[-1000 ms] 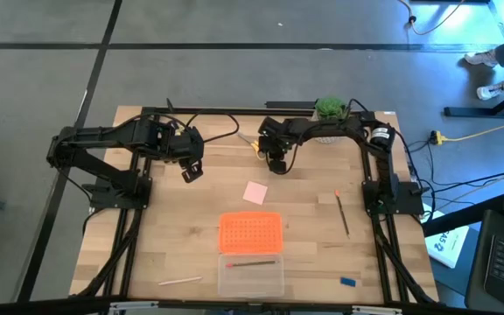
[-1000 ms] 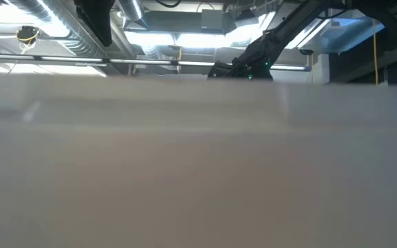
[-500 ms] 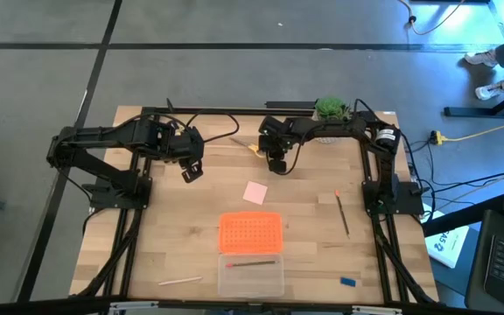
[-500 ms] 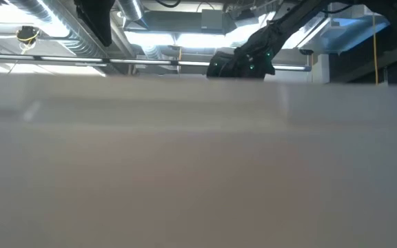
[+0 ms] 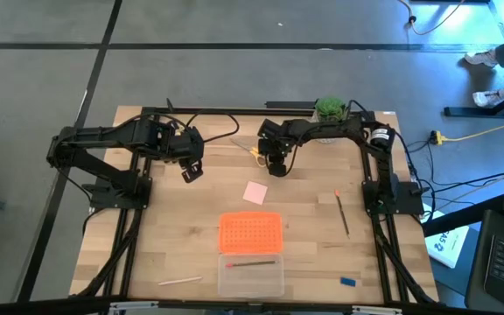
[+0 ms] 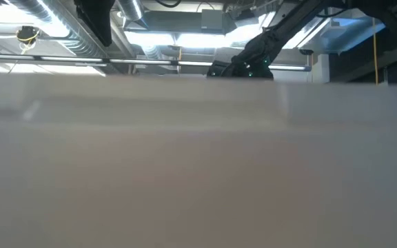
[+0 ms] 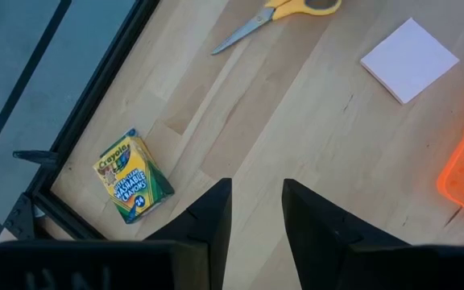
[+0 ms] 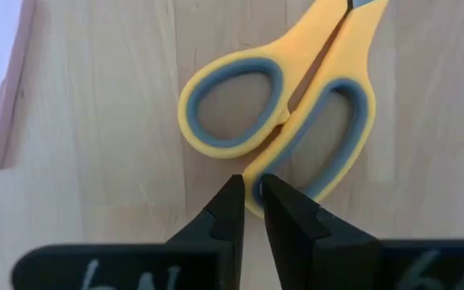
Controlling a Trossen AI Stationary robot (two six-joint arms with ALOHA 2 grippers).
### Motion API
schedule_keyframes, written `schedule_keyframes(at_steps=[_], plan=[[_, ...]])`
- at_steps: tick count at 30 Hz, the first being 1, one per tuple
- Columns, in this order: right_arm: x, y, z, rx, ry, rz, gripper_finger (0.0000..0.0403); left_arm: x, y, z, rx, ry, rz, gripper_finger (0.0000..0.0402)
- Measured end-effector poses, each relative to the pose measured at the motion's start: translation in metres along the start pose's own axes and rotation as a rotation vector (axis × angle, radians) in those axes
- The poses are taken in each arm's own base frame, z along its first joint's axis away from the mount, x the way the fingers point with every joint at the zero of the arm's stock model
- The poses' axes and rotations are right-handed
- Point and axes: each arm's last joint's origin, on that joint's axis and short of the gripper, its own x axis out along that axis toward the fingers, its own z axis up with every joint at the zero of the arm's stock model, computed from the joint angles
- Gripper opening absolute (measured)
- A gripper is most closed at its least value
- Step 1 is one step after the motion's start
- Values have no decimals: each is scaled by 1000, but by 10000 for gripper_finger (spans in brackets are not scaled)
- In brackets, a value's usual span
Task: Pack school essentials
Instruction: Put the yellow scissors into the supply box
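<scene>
Right wrist view: yellow-handled scissors (image 8: pixel 284 121) flat on the wood, handle loops just ahead of the right gripper (image 8: pixel 248 197), fingers nearly pressed together with only a thin slit between, tips at the rim of one loop, the rim pinched between them. From above, same scissors (image 5: pixel 254 149) near the table's far edge, just beside that gripper (image 5: pixel 275 166), potted plant (image 5: pixel 329 108) close behind.

Outward: pale pink square pad (image 5: pixel 255 192) mid-table, clear case with orange lid (image 5: pixel 250 232) nearer the front, a thin pencil (image 5: pixel 342 214) to its right, tiny blue piece (image 5: pixel 347 282) at the front edge. Left wrist view: crayon box (image 7: pixel 132 176) at the table corner. Left gripper (image 5: pixel 192 171) waiting above the wood, well apart from the scissors, fingers (image 7: pixel 208 217) slightly spread, empty.

Step in hand, by judgement: picking up the scissors. Best done by spreading the fingers first, straddling the plastic rim of one loop or the neck where the loops join, pressing down to the wood, then closing squarely; a glancing contact likely to spin the scissors.

Against the earlier overhead frame: right gripper shifted slightly toward the near edge; left arm unchanged.
</scene>
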Motion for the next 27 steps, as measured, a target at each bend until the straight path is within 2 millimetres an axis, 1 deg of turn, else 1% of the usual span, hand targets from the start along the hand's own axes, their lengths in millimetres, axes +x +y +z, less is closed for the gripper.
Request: schedule_keyframes(at_steps=[13, 16, 22, 27], plan=[[1, 1, 0, -5, 5, -7, 54, 0, 0, 0, 0, 0, 0, 104], [2, 1, 0, -12, 8, -7, 69, 0, 0, 0, 0, 0, 0, 104], [2, 1, -1, -28, 11, -9, 113, 0, 0, 0, 0, 0, 0, 104], [4, 1, -2, -26, 26, -22, 122, 0, 0, 0, 1, 0, 0, 104]])
